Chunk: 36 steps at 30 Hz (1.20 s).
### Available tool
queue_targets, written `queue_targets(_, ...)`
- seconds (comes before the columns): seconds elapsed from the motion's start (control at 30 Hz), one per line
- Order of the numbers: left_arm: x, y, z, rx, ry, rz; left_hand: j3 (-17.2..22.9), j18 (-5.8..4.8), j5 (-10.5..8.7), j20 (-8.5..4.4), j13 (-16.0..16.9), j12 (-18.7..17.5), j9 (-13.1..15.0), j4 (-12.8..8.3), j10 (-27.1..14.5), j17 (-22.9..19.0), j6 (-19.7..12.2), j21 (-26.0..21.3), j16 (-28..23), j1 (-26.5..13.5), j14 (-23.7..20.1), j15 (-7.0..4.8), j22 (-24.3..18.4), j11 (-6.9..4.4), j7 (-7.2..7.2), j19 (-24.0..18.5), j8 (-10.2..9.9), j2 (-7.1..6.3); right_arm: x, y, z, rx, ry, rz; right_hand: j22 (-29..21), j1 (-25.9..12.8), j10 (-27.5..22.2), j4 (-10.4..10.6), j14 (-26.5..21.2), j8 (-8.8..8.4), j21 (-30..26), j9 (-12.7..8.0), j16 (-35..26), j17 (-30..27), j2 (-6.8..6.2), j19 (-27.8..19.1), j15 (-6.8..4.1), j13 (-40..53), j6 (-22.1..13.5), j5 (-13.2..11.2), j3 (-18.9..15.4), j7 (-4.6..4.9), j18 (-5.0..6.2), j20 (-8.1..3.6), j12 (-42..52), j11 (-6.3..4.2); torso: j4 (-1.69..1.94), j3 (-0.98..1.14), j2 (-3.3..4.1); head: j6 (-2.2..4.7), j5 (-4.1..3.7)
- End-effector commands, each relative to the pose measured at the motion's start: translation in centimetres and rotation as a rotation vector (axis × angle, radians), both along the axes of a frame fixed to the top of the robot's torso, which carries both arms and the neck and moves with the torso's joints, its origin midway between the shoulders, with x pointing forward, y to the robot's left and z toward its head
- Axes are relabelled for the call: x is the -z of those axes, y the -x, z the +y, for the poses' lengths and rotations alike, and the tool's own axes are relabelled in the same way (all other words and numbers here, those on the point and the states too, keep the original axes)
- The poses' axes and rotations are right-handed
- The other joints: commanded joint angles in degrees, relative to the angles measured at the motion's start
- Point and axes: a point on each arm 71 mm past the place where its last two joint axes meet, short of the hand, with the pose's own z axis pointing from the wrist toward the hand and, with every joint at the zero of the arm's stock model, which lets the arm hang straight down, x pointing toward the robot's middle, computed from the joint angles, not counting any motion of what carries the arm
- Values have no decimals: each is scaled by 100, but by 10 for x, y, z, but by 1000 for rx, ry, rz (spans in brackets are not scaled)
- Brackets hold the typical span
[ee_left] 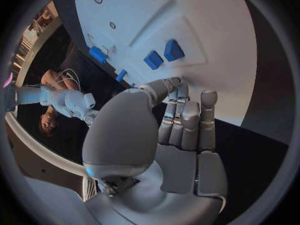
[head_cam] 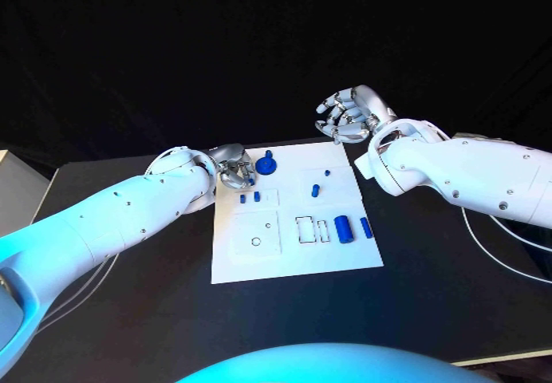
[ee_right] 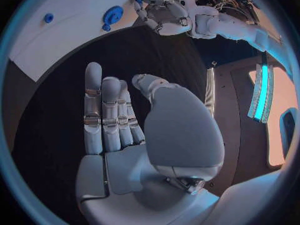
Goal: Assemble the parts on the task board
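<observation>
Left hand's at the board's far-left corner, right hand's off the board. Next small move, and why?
Probably open the left hand and draw it back from the small blue piece at its fingertips. It hovers over the task board with a small blue piece at its fingertips; the left wrist view shows two blue blocks just past its fingers. The right hand is raised beyond the far edge, fingers apart, empty.

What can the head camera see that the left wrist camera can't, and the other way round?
Head view: the round blue part beside the left hand, and the task board's whole outline. Left wrist view: the left hand's palm side, its fingers curled toward the thumb. Both: the task board and two small blue blocks near the fingertips.
</observation>
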Motion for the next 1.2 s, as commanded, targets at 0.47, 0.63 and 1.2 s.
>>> queue_targets(0.47, 2, 1, 0, -1, 7, 10, -9, 16, 13, 70, -20, -105, -83, -15, -144, -222, -319, -115, -30, -107, -182, 40, -133, 15, 6, -179, -227, -121, -1, 0, 0, -5, -2, -12, -19, -65, -61, -32, -17, 21, -48, 5, -47, -11, -7, 31, 2, -16, -42, 23, -10, 37, 66, 7, -33, 6, 1, 0, 1, -10, 1)
queue_targets(0.63, 1, 1, 2, -4, 4, 8, -10, 17, 19, 70, -18, -104, -85, -13, -145, -238, -330, -118, -32, -111, -192, 39, -135, 14, 7, -182, -234, -123, -1, 1, -1, -2, -2, -12, -19, -65, -61, -32, -17, 21, -48, 5, -47, -11, -7, 31, 2, -16, -42, 23, -10, 37, 66, 7, -33, 6, 13, -2, 19, 5, -15)
queue_targets(1.2, 1, 1, 11, -26, -4, 2, -27, 30, 31, 75, -12, -116, -90, -10, -182, -278, -361, -165, -36, -143, -228, 42, -196, 19, -4, -245, -255, -163, -1, 1, -3, 2, -2, -13, -27, -66, -65, -36, -20, 19, -57, 4, -67, -20, -7, 35, 3, -21, -51, 25, -10, 39, 65, 8, -32, 7, 9, -6, 6, -26, -6)
